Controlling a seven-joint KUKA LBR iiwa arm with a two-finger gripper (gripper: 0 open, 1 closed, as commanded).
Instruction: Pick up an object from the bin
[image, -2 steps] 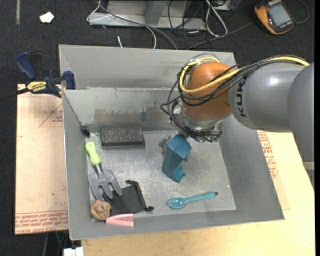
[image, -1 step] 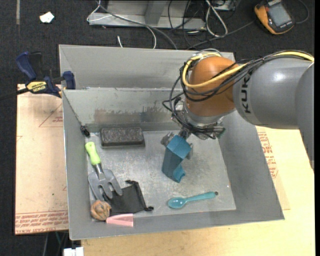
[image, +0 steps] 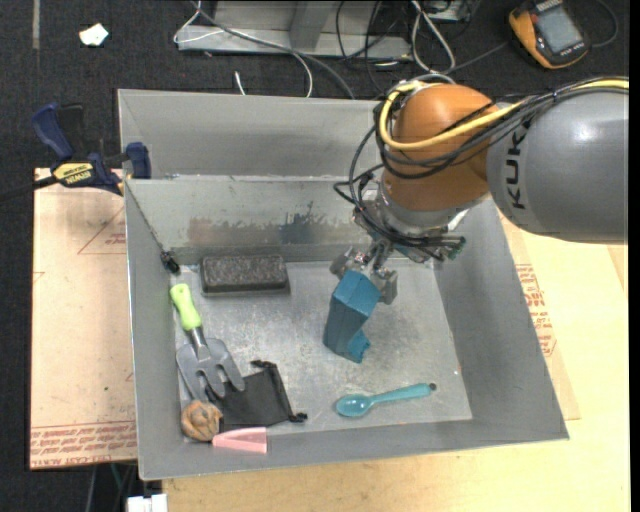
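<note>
- Bin (image: 300, 455): grey metal, floor mostly bare in the middle, items spread along left side and front.
- Back-left, near rear wall: dark grey rectangular block (image: 243, 272), lying flat, well apart from gripper.
- Left side: small fork tool (image: 197, 345), green handle, grey tines pointing toward the front.
- Front-left cluster: black crumpled piece (image: 255, 397) just beside the tines; brown lump (image: 201, 419) touching its left edge; pink wedge (image: 240, 439) at front wall, just below both.
- Front-centre: teal spoon (image: 385, 398), flat on floor, bowl to the left, near blue block's lower end but apart from it.
- Obstruction: nothing lies against or over the blue block; nearest neighbour is the spoon.
- Task item: blue block (image: 350, 322), oblong w/ angled faces, matte, standing tilted, upper end leaning right toward the arm. Located centre-right of bin.
- Gripper (image: 368, 280): under orange wrist cover, fingers closed narrow on block's upper end.
- Whether block's lower end touches the floor: cannot tell.
</note>
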